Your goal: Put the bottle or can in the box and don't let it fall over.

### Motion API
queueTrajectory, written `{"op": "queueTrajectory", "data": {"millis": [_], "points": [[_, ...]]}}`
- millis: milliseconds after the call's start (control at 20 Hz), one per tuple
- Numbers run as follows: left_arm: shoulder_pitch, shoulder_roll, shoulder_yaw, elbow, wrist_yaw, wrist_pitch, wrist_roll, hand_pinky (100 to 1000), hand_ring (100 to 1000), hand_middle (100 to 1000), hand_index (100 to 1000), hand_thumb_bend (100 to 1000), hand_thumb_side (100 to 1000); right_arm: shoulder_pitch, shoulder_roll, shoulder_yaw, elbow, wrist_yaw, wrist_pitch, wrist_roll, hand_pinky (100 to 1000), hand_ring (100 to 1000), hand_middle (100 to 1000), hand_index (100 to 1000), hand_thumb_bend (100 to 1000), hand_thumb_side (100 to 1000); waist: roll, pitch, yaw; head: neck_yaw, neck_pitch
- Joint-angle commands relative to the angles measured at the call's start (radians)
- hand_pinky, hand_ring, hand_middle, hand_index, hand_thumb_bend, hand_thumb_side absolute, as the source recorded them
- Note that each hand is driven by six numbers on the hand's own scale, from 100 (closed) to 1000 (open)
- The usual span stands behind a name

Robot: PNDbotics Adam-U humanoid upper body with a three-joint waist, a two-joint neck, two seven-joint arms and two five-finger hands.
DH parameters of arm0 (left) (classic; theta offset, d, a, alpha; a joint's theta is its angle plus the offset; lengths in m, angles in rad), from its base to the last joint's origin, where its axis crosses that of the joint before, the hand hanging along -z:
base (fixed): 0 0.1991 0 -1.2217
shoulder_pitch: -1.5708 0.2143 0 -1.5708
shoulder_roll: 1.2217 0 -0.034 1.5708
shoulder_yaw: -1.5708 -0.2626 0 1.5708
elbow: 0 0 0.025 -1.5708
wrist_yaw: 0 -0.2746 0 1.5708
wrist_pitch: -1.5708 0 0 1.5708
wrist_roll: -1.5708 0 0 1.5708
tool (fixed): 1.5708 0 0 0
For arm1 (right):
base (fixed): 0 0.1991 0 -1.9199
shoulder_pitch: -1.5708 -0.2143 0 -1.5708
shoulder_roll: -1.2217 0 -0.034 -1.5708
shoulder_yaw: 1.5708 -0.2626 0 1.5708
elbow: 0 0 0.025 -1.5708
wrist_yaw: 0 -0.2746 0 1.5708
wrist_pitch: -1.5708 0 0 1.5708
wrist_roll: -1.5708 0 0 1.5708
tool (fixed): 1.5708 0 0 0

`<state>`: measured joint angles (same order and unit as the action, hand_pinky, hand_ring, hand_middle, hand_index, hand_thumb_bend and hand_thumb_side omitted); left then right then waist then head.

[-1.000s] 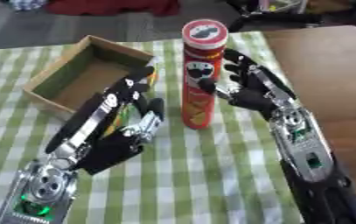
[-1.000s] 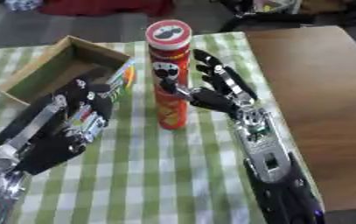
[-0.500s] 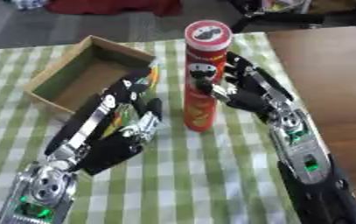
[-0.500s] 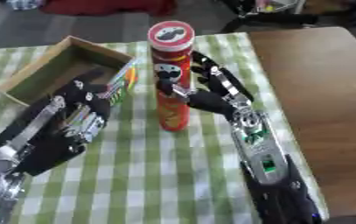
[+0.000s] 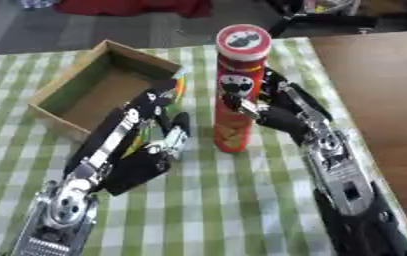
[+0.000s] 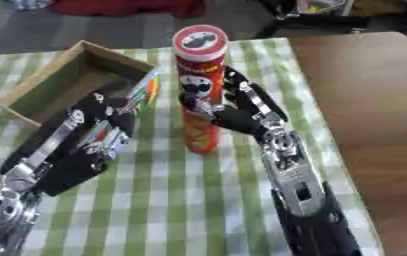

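Observation:
A tall red chips can point(image 5: 236, 90) with a white-rimmed red lid stands upright on the green-and-white checked cloth point(image 5: 233, 210). My right hand point(image 5: 281, 117) is against its right side, open. The fingers point(image 6: 252, 97) are straight beside and behind the can and the thumb lies across its front. An open cardboard box point(image 5: 62, 95), nothing in it, sits at the back left. My left hand point(image 5: 141, 150) lies open left of the can, with its fingers reaching toward the box's near right corner.
A small patch of coloured stripes point(image 6: 150, 86) shows at the box's near right corner, beside my left hand's fingertips. Bare brown tabletop point(image 5: 381, 90) runs along the right of the cloth. Dark clutter lies beyond the table's far edge.
My right hand has edged slightly closer to the can and its fingers are less spread. The can has stayed in place and my left hand has moved slightly.

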<state>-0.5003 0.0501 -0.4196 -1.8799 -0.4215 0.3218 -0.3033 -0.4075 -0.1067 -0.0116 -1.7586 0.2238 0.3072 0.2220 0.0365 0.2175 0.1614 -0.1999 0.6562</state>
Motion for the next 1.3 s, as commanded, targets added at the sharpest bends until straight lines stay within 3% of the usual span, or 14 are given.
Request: {"op": "queueTrajectory", "data": {"millis": [50, 700, 1000, 1100, 1300], "points": [[-0.015, -0.01, 0.014, -0.006, -0.006, -0.007, 0.004, 949, 947, 404, 1000, 100, 717, -0.022, 0.005, -0.003, -0.006, -0.01, 0.001, 0.009, 1000, 1000, 1000, 1000, 598, 479, -0.001, -0.01, 0.003, 0.001, -0.018], [-0.042, -0.034, 0.044, 0.041, -0.003, -0.025, 0.001, 955, 950, 400, 1000, 100, 719, -0.065, 0.04, -0.009, 0.018, 0.016, 0.006, 0.017, 1000, 998, 997, 1000, 619, 430, -0.003, 0.011, 0.013, 0.008, -0.039], [-0.044, -0.042, 0.054, 0.056, 0.014, -0.031, 0.004, 960, 953, 400, 1000, 100, 721, -0.082, 0.051, -0.007, 0.03, 0.014, 0.005, 0.037, 1000, 905, 971, 973, 673, 275, -0.007, 0.018, 0.017, 0.012, -0.041], [-0.043, -0.043, 0.054, 0.065, 0.016, -0.03, 0.003, 961, 955, 400, 1000, 100, 733, -0.082, 0.052, -0.008, 0.034, -0.001, 0.01, 0.037, 993, 830, 919, 885, 737, 147, -0.009, 0.019, 0.016, 0.014, -0.04], [-0.045, -0.048, 0.055, 0.079, 0.024, -0.031, 0.003, 963, 956, 401, 1000, 100, 739, -0.081, 0.055, -0.008, 0.031, -0.047, 0.011, 0.028, 966, 731, 828, 804, 690, 108, -0.01, 0.019, 0.016, 0.015, -0.04]]}}
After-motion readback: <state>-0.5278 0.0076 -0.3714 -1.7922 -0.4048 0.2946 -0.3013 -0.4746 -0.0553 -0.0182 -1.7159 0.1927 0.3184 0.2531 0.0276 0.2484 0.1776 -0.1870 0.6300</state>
